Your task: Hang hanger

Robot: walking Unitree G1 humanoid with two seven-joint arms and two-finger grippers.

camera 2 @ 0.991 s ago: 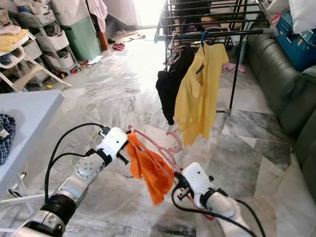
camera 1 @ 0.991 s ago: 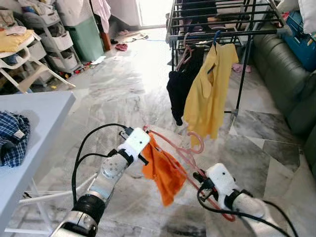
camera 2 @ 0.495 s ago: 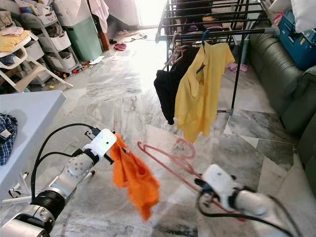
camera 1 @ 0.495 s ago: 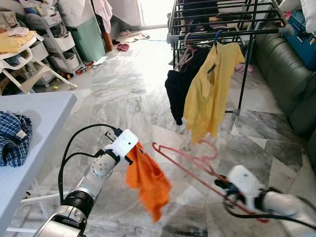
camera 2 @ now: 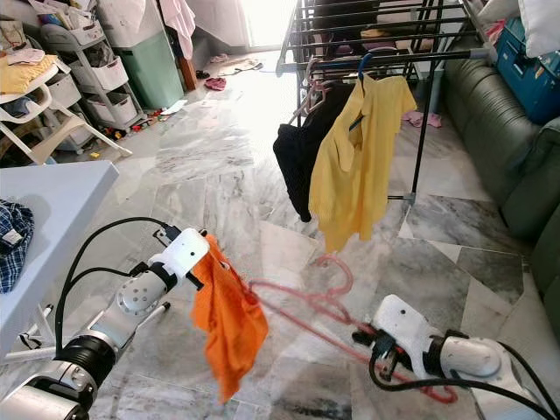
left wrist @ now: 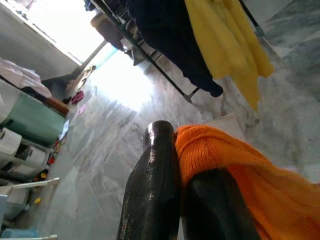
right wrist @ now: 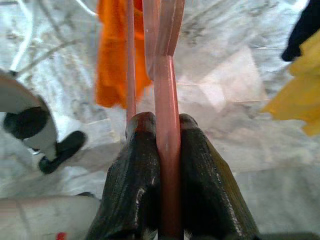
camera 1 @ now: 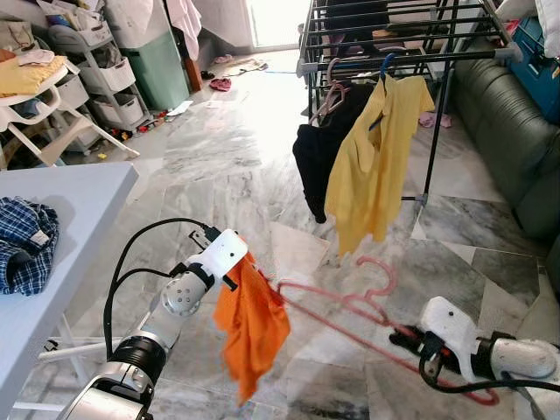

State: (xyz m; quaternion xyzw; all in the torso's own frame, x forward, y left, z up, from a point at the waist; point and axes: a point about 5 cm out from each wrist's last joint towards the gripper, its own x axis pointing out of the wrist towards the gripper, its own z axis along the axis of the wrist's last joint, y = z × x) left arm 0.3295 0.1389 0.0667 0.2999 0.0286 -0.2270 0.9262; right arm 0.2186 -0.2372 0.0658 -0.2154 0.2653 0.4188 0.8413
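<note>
Beyond the robot, the rack (camera 1: 398, 35) stands across the floor, a yellow shirt (camera 1: 372, 162) and black garment (camera 1: 319, 153) hanging from it. Low at right, the right gripper (right wrist: 167, 150) clamps the pink hanger (camera 1: 346, 302); the left gripper (left wrist: 187, 170) pinches an orange cloth (camera 1: 252, 328), apparently off the hanger. Risks: the long hanger could twist in its end-on grip, or its hook could snag the shirt.
</note>
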